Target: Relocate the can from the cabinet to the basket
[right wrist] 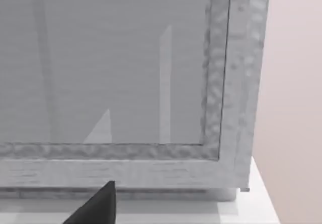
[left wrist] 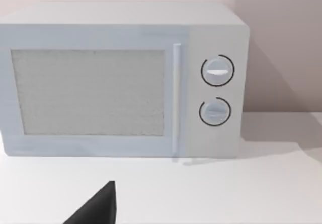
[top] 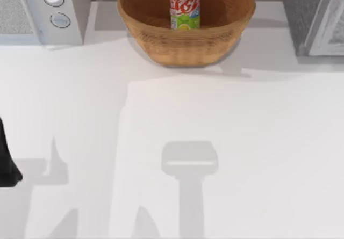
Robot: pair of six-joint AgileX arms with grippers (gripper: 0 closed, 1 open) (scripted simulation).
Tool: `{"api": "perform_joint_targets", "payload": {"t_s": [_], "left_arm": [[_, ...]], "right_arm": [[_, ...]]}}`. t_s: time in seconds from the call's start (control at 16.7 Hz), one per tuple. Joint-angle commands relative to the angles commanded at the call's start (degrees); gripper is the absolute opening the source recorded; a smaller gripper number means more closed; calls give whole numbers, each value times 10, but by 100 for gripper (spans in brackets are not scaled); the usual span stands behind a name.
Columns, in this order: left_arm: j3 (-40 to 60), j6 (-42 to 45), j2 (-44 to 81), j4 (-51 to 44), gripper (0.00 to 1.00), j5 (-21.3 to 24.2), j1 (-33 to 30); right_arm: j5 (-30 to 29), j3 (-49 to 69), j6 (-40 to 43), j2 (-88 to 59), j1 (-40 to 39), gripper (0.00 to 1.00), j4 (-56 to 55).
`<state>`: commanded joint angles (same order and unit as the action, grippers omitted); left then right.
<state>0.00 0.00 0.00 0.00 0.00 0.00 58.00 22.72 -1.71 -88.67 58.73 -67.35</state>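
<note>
The red can (top: 185,5), with its green lower band, stands upright inside the wicker basket (top: 161,40) at the back middle of the table. The dark grey speckled cabinet (top: 301,13) sits at the back right, and its pale framed door (right wrist: 126,68) is close in front of the right wrist camera. A dark tip of my right gripper (right wrist: 98,206) pokes into that view, apart from the door. My left arm (top: 6,166) is parked at the table's left edge. A dark tip of my left gripper (left wrist: 98,206) points toward the white appliance.
A white appliance (top: 48,11) with two round knobs (left wrist: 217,90) stands at the back left, beside the basket. The white tabletop (top: 172,142) carries only arm shadows across its middle and front. A pale wall rises behind the back row.
</note>
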Motion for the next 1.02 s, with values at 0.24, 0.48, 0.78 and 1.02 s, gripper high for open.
{"api": "perform_joint_targets", "payload": {"t_s": [0.24,0.48,0.78,1.02], "left_arm": [[0,0,0,0,100,0,0],[0,0,0,0,100,0,0],[0,0,0,0,100,0,0],[0,0,0,0,100,0,0]], "right_arm": [[8,103,0,5,9,100,106],[16,266,0,20,18,100,295],[20,498,-1,57,21,100,576],[17,659,-1,92,16,100,771]]}}
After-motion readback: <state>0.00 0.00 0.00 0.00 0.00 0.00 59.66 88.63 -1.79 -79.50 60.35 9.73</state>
